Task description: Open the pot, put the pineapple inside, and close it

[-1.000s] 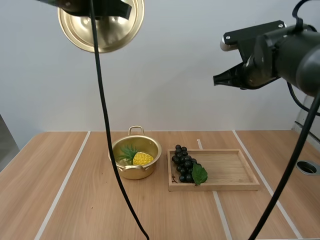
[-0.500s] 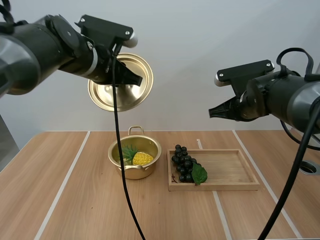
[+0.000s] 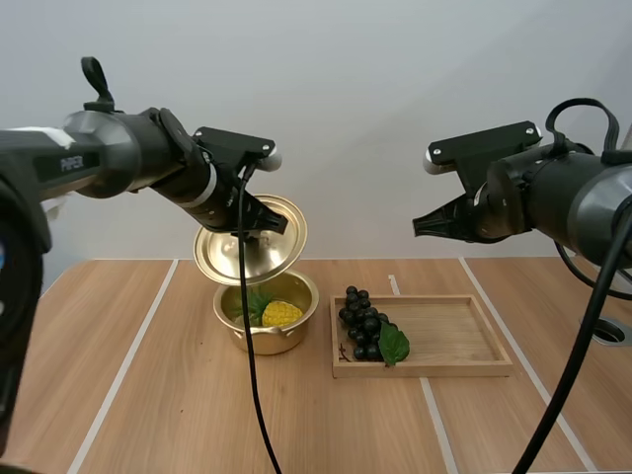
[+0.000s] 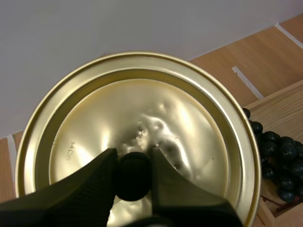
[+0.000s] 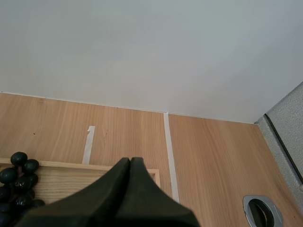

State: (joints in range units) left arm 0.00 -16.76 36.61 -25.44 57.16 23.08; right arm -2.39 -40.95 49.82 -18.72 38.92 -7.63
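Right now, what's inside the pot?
A pineapple lies in the pot, its yellow body and green leaves showing. The lid, tilted just above, hides the back of the pot's inside.

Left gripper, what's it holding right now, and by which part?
The left gripper holds the gold pot lid by the black knob at its centre. The right gripper is shut on nothing.

One pot [image 3: 269, 342], lid [image 3: 277, 248], pineapple [image 3: 281, 314], grape bunch [image 3: 363, 322], tray [image 3: 454, 337]

Bunch of dark grapes [image 3: 363, 331] at left end of wooden tray [image 3: 459, 338], tray on wooden table [image 3: 148, 395]
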